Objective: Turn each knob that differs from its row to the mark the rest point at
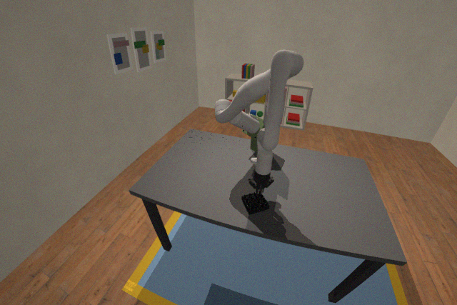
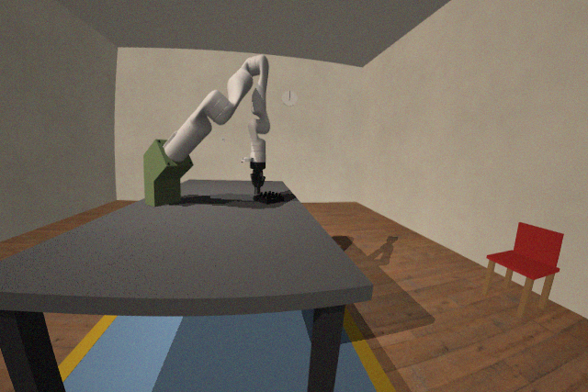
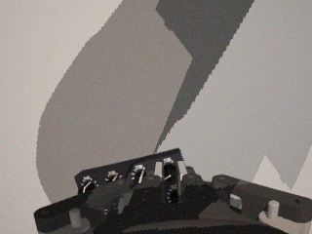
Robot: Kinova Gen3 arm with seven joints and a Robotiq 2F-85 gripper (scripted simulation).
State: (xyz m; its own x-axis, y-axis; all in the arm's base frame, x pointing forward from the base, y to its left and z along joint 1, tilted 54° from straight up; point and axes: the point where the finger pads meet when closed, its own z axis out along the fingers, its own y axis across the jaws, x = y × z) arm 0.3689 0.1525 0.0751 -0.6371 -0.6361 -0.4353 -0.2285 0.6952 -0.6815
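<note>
The black knob box [image 1: 256,203] [image 2: 270,196] stands on the dark grey table [image 1: 191,168] [image 2: 165,245], near its front edge in the top view. My gripper [image 1: 259,191] [image 2: 256,191] [image 3: 170,172] points straight down onto the box's rear part and is shut on one of its knobs [image 3: 171,172]. In the wrist view the box [image 3: 124,177] shows only as a dark strip with a row of small knobs with white lines at the bottom of the frame. I cannot tell which knob is held or where the lines point.
The arm's green base [image 2: 161,180] stands on the table behind the box. A white shelf with coloured blocks [image 1: 297,106] stands by the far wall. A red chair [image 2: 525,259] stands on the wooden floor, off to the side of the table.
</note>
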